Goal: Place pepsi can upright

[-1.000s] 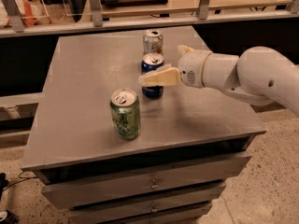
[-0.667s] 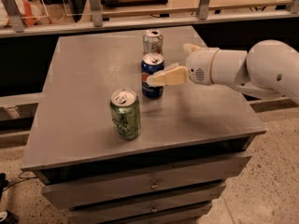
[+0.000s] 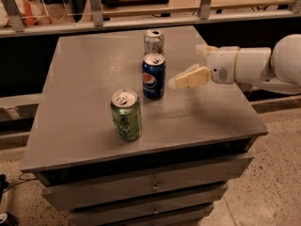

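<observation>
The pepsi can [image 3: 154, 76], dark blue with a round red-white-blue logo, stands upright near the middle of the grey cabinet top [image 3: 94, 74]. My gripper [image 3: 186, 66] is to the right of the can, well above the surface. It is open and empty and does not touch the can. One pale finger [image 3: 190, 77] points toward the can; the other [image 3: 205, 50] lies farther back.
A green can [image 3: 126, 115] stands upright at the front left of the pepsi can. A silvery-white can [image 3: 154, 42] stands upright just behind it. The top sits on a drawer unit [image 3: 150, 185]. A railing and shelf run behind.
My gripper has drawn back to the right, away from the pepsi can. The can stays upright in the same spot. The other cans have not moved.
</observation>
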### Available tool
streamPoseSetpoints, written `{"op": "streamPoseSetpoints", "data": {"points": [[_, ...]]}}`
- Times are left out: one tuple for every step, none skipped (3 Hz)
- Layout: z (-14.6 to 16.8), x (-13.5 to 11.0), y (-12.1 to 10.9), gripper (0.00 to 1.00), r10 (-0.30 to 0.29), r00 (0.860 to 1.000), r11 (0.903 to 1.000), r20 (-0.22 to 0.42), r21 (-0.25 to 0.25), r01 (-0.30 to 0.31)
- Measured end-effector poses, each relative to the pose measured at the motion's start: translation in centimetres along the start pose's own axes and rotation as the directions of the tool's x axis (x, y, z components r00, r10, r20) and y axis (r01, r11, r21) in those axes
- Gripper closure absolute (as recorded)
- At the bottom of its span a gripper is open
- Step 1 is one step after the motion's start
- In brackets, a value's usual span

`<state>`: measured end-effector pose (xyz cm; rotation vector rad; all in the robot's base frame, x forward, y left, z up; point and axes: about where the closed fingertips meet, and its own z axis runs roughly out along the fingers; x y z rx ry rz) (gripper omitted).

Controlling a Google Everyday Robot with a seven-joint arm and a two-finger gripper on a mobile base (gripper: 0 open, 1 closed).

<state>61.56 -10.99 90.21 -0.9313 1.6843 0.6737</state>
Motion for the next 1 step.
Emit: {"op": "streamPoseSetpoints", "data": {"points": [[0.01,0.00,0.01,0.00,0.000,1.000,1.0000,0.000,0.000,0.000]]}}
